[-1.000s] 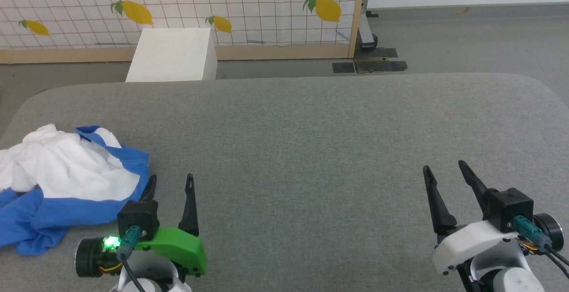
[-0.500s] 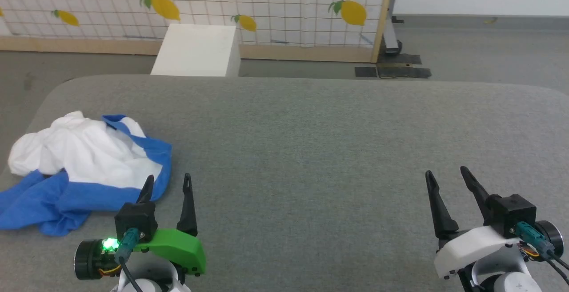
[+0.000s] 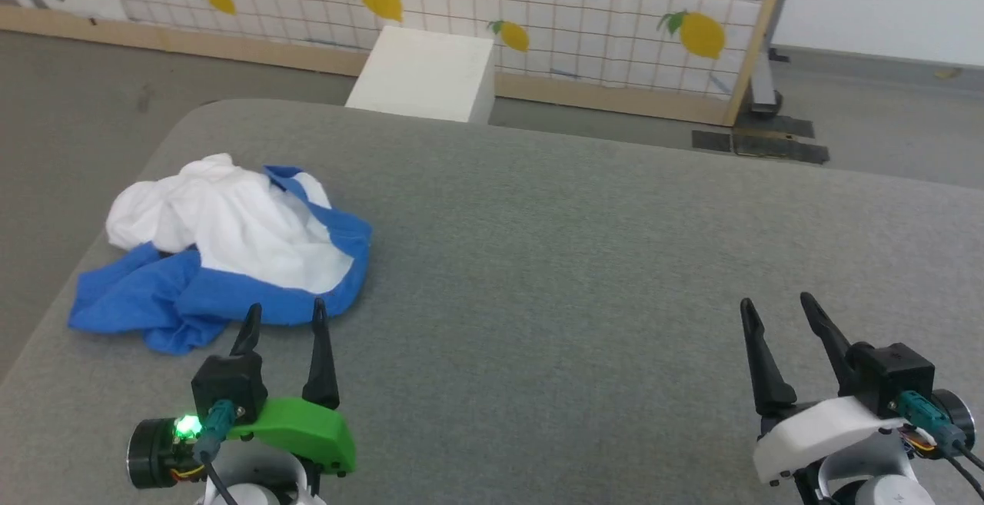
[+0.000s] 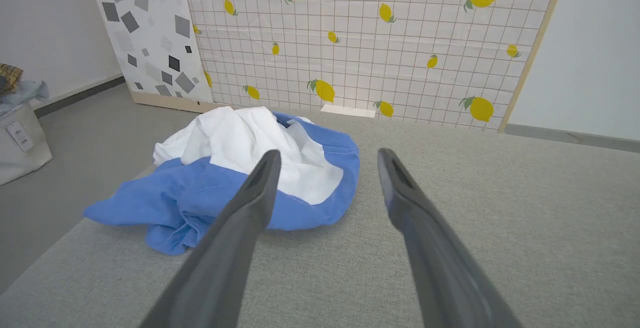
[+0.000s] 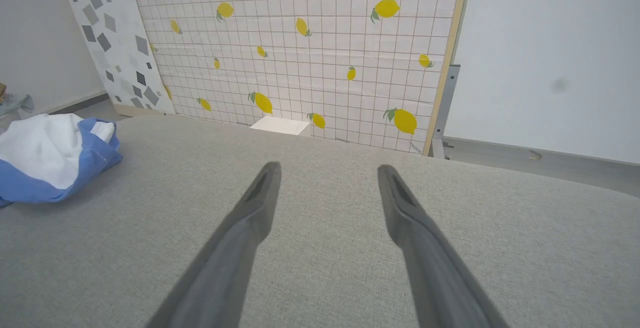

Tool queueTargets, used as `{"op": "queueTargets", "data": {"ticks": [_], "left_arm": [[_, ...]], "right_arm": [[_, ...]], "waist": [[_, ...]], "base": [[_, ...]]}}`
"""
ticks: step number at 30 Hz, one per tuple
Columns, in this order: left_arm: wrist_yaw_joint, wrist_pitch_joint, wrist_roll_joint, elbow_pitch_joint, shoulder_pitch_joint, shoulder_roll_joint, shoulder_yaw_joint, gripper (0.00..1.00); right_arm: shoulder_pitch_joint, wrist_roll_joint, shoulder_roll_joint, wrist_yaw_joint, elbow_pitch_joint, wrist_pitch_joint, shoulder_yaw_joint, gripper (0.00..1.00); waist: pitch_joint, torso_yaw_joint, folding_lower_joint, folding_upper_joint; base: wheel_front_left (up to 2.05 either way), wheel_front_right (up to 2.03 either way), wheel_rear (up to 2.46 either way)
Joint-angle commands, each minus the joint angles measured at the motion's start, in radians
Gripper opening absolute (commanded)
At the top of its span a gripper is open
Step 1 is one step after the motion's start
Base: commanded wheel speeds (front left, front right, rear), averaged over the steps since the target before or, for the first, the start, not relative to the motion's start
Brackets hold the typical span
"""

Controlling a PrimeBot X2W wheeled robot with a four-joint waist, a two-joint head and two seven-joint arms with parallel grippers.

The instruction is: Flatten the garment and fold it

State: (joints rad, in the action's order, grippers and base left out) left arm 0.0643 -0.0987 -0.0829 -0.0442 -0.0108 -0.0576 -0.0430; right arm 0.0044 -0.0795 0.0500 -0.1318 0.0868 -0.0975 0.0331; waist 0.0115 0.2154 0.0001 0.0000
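Head view shows the left gripper (image 3: 285, 307) with its jaws apart and empty, the fingertips overlapping the near blue edge of the garment (image 3: 231, 251) in the picture; they are clear of it. The right gripper (image 3: 776, 301) is also spread wide, holds nothing and is well apart from the garment. The garment lies as a crumpled heap on the left side of the grey table (image 3: 576, 259), with white cloth on top and a blue band and blue folds around it. Behind the table stand a white box (image 3: 427, 74) and a lemon-print grid panel (image 3: 600, 5) on the grey floor (image 3: 77, 90).
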Motion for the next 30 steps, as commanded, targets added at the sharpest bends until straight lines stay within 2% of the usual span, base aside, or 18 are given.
{"op": "queueTargets", "data": {"ticks": [1, 30], "left_arm": [[0.009, -0.011, -0.008, -0.003, 0.015, -0.005, -0.003, 1.0], [0.049, -0.071, -0.049, -0.031, 0.036, -0.009, -0.018, 1.0]], "right_arm": [[0.016, -0.009, 0.0, 0.0, 0.007, -0.011, 0.002, 1.0], [0.029, -0.063, 0.0, 0.001, 0.077, -0.071, -0.001, 1.0]], "waist": [[0.001, 0.031, 0.0, 0.0], [0.025, 0.217, 0.0, 0.0]], "base": [[0.0, 0.0, 0.0], [0.0, 0.0, 0.0]]}}
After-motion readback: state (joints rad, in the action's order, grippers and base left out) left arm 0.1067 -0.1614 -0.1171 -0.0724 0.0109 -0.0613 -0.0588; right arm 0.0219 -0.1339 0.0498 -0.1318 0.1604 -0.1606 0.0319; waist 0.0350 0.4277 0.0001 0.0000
